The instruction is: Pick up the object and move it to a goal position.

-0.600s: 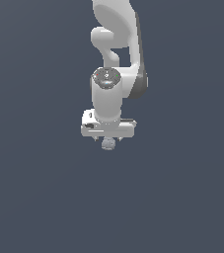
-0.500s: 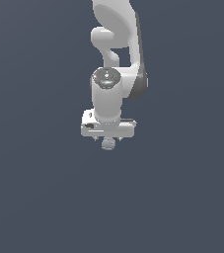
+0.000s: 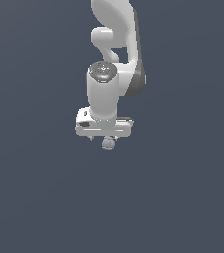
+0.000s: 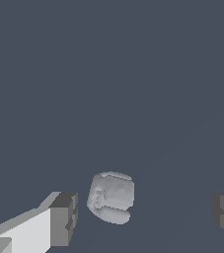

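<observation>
Pale grey-blue and bumpy, the little object (image 3: 108, 143) sits just under the white gripper (image 3: 103, 138), a bit below the middle of the exterior view. The white arm (image 3: 114, 59) comes down from the top of that picture. All around is a plain dark blue-grey worktop (image 3: 39, 188).

Up close in the wrist view, the object (image 4: 111, 197) lies between the two dark fingertips (image 4: 64, 219). The jaws are spread wide apart and grip nothing. The lump is near one fingertip but not touching it, and far from the other.
</observation>
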### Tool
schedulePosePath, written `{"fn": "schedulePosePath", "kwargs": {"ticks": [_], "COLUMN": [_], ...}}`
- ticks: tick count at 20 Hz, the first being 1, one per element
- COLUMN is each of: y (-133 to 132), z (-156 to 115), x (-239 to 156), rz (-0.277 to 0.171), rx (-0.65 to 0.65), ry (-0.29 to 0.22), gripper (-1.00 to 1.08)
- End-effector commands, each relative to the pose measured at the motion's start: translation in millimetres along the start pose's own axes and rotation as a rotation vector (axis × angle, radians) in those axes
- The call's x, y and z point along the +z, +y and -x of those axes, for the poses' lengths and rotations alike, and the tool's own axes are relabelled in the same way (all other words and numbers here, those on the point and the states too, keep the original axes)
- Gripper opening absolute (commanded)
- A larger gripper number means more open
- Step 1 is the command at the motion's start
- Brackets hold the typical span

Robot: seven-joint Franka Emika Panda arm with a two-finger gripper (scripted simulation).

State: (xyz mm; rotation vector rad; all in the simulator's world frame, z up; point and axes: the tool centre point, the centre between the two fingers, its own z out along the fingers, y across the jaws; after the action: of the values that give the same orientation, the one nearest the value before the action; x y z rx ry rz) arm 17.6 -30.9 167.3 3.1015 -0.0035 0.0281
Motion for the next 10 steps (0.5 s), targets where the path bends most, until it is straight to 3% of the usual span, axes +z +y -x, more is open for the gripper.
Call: {"fn": "schedulePosePath", "kwargs": {"ticks": [1, 10], "y": [1, -7], "z": [-1, 15], "x": [-1, 22], "rz": [0.001, -0.014], "rx": [-0.002, 0.067], "ry": [0.001, -0.006], "gripper": [1.00, 1.00]}}
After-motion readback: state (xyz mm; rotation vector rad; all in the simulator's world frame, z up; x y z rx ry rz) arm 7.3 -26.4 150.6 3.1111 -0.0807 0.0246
